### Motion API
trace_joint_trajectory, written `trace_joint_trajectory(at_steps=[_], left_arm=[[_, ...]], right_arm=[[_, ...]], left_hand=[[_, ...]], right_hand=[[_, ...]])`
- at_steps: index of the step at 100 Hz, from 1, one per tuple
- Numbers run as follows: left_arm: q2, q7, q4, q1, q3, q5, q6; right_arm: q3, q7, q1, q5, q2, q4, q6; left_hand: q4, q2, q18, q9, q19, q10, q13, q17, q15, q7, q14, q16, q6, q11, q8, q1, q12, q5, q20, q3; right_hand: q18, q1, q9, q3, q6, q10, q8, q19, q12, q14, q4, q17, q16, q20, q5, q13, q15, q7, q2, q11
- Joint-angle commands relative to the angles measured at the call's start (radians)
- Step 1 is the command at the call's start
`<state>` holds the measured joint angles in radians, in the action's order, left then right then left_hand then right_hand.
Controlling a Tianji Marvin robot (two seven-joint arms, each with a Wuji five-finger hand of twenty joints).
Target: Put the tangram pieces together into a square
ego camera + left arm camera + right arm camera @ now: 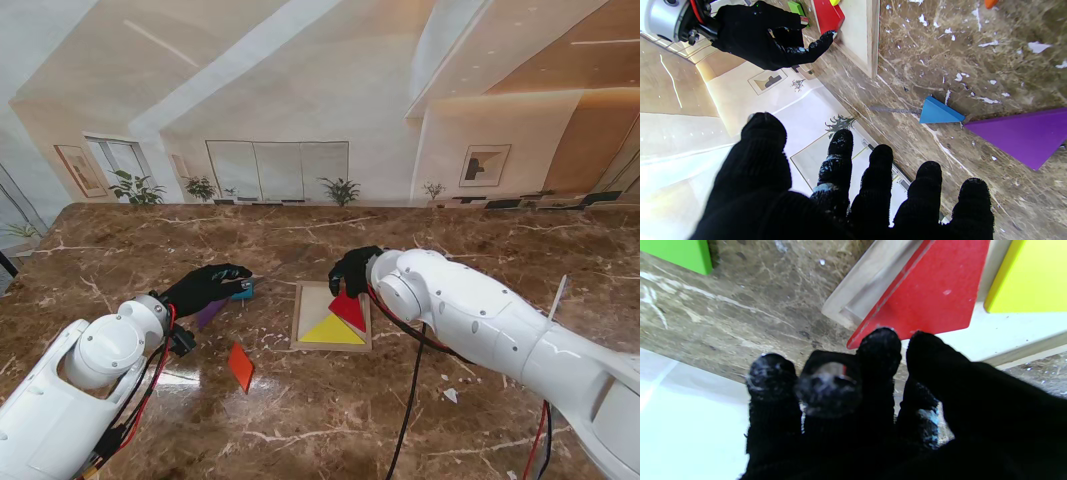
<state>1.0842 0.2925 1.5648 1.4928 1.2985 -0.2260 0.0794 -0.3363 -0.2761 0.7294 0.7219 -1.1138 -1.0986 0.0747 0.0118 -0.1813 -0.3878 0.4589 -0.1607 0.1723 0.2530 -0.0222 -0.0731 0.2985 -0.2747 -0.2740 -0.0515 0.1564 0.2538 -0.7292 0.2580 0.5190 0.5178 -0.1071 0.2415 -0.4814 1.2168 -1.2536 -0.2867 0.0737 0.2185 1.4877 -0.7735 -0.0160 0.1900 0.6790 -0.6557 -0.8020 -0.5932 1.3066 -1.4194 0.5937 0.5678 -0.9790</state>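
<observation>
A wooden tray (304, 318) holds a yellow triangle (332, 331) and a red triangle (349, 308). The red triangle (927, 293) lies tilted with one edge over the tray rim (853, 303). My right hand (352, 270) is at the tray's far edge, thumb and fingertips (878, 343) closed on the red triangle's corner. My left hand (205, 287) is open with spread fingers (880, 173), hovering just over a small blue triangle (940, 113) and a purple triangle (1023, 136) left of the tray.
An orange piece (240, 366) lies on the marble nearer to me, left of the tray. A green piece (676, 253) sits on the table to the right of the tray, close to my right hand. The right arm's cable (410, 400) hangs over the table.
</observation>
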Motion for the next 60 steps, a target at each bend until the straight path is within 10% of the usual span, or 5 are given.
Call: trace_joint_trajectory(at_steps=[1,38,46,60], left_arm=[[0.001,0.004,0.000,0.005,-0.003,0.000,0.002],[0.000,0.005,0.001,0.007,-0.003,-0.001,0.004],[0.000,0.006,0.001,0.007,-0.003,-0.001,0.004],[0.000,0.006,0.001,0.007,-0.002,-0.001,0.003]], right_arm=[[0.001,-0.017,0.001,0.000,0.001,0.001,0.005],[0.006,-0.025,0.002,-0.004,0.002,-0.006,0.010],[0.088,0.064,-0.035,-0.059,-0.061,0.156,-0.027],[0.095,0.076,-0.036,-0.070,-0.071,0.168,-0.034]], left_hand=[[-0.020,0.041,0.014,0.027,0.027,0.002,0.003,-0.004,0.019,-0.009,0.012,0.009,0.011,-0.001,-0.020,-0.021,-0.003,0.020,0.025,0.031],[-0.020,0.040,0.014,0.028,0.027,0.003,0.004,-0.004,0.019,-0.009,0.012,0.009,0.010,-0.001,-0.020,-0.021,-0.003,0.022,0.026,0.031],[-0.020,0.041,0.014,0.028,0.027,0.002,0.004,-0.004,0.019,-0.009,0.012,0.008,0.011,-0.001,-0.020,-0.021,-0.003,0.023,0.025,0.031],[-0.019,0.040,0.013,0.028,0.027,0.004,0.004,-0.004,0.019,-0.008,0.011,0.008,0.009,-0.001,-0.020,-0.022,-0.003,0.026,0.026,0.031]], right_hand=[[-0.001,0.040,0.001,-0.026,-0.013,0.014,0.005,0.062,0.002,-0.023,-0.007,-0.003,-0.005,-0.005,-0.005,0.012,-0.038,0.008,-0.021,-0.008],[-0.005,0.039,-0.001,-0.029,-0.002,0.015,0.011,0.063,0.003,-0.024,-0.004,-0.005,-0.006,-0.003,-0.055,0.012,-0.037,0.026,-0.016,-0.008],[-0.007,0.040,0.000,-0.029,0.002,0.015,0.011,0.063,0.003,-0.024,-0.003,-0.007,-0.006,-0.003,-0.063,0.012,-0.037,0.027,-0.016,-0.008],[-0.008,0.042,-0.001,-0.029,0.005,0.015,0.011,0.065,0.003,-0.022,-0.003,-0.008,-0.006,-0.003,-0.075,0.012,-0.037,0.028,-0.017,-0.008]])
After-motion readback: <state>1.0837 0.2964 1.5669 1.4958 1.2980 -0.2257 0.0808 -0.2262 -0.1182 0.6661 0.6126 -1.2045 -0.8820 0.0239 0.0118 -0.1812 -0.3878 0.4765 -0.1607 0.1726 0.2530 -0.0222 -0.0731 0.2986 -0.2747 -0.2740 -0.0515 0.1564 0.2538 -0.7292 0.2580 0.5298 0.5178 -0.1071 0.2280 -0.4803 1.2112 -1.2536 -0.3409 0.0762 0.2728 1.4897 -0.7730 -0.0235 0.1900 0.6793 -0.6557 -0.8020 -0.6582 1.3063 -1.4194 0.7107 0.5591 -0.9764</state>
